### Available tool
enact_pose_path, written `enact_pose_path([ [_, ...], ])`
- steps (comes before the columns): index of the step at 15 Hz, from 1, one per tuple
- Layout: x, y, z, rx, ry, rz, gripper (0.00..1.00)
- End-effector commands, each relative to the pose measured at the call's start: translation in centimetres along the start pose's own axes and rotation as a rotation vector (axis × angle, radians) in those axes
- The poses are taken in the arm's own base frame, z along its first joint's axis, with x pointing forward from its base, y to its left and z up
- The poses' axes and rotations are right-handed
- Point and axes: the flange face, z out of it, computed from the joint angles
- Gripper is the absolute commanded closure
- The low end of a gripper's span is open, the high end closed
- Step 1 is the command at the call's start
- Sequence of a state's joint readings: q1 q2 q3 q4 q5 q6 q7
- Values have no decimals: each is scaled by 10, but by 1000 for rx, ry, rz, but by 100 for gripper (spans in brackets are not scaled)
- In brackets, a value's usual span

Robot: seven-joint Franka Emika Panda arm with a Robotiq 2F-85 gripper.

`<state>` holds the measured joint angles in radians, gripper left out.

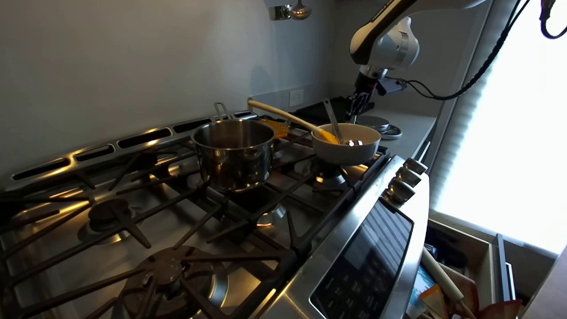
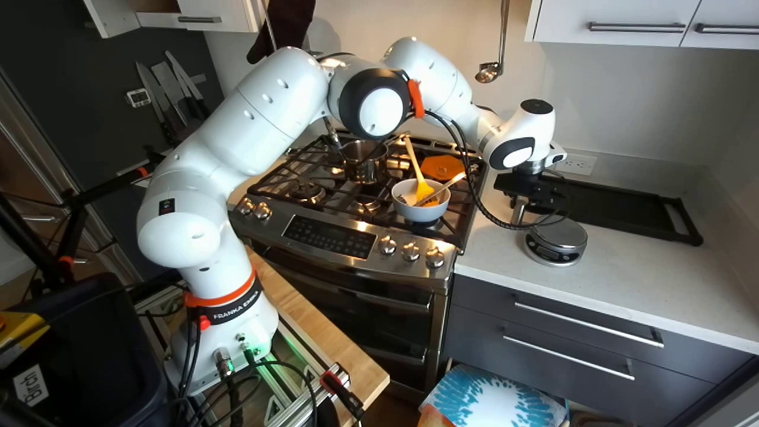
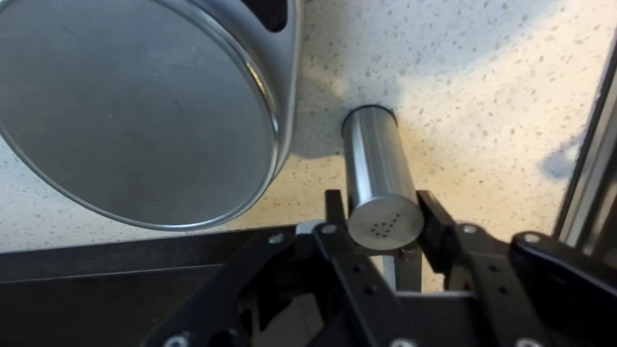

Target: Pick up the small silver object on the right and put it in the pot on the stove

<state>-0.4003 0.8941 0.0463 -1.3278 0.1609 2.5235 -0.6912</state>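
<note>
The small silver object is a steel cylinder (image 3: 373,159) with a holed top, upright beside a kitchen scale. It also shows under the hand in an exterior view (image 2: 519,210). My gripper (image 3: 379,202) has its black fingers around the cylinder's top end, half closed and close against both sides, with a thin gap by the left fingertip. I cannot tell whether the cylinder's base touches the counter. The steel pot (image 1: 234,166) stands on the grates of the stove (image 2: 276,219) and shows in both exterior views; no small object is visible inside it.
The round scale (image 3: 135,111) is right beside the cylinder. A black tray (image 2: 622,210) lies behind. A pale bowl (image 2: 421,207) with utensils sits on the stove between hand and pot. An orange trivet (image 2: 443,167) lies at the stove's back. A ladle (image 2: 488,72) hangs above.
</note>
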Motion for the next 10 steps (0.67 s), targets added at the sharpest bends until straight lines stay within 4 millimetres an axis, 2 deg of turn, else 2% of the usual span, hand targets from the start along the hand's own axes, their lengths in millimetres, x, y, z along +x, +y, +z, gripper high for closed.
enact_pose_path([
  [1, 3, 1, 4, 12, -14, -4, 88],
  [4, 5, 7, -29, -16, 11, 28, 88],
  [6, 2, 14, -61, -20, 23, 62, 88],
  [10, -4, -1, -121, 2, 48, 35, 88],
])
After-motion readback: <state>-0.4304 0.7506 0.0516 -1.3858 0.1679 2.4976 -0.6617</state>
